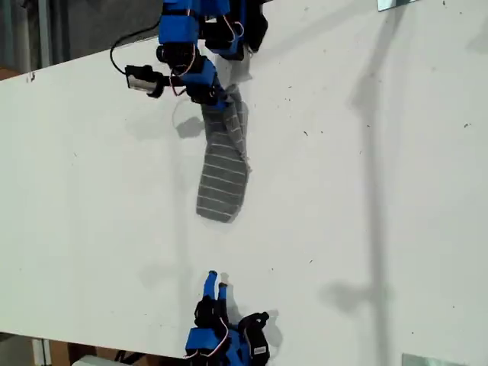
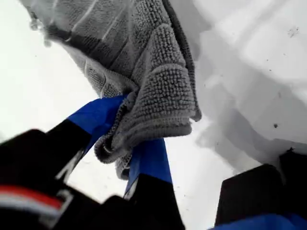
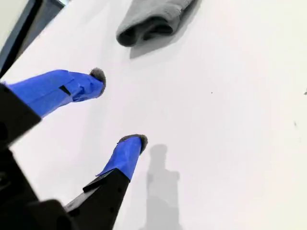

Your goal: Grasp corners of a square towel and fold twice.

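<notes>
One end of the towel pinched and raised, the other arm standing off with nothing held.

Our first gripper (image 2: 127,143) has its fingers (image 2: 98,115) clamped on a bunched edge of the striped grey towel (image 1: 223,171), lifting that end near the top of the exterior view so the cloth trails in a narrow, gathered strip down onto the white surface (image 1: 366,229). Our second gripper (image 3: 117,112) hovers near the exterior view's bottom edge, fingers apart and empty, the towel's free end lying well ahead of it, likely waiting for a corner to grasp.
</notes>
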